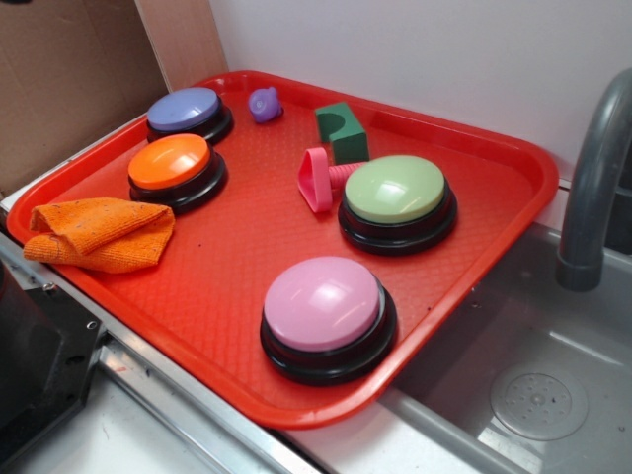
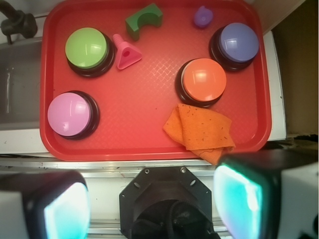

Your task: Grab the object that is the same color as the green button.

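Nothing grabbed yet; dark green block [image 2: 144, 20] just beyond green button [image 2: 86, 48], untouched; jaws wide open, empty, high above tray [image 2: 149, 134].

Claw [image 2: 149, 206] high overhead, pointing straight down, fingers [image 2: 239, 199] spread wide, nothing between them.

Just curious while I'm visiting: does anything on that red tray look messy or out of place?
Mostly tidy. The orange cloth lies crumpled, hanging over the red tray rim at one edge. The pink triangular toy piece lies tipped on its side beside the green button. Nothing spilled or broken.
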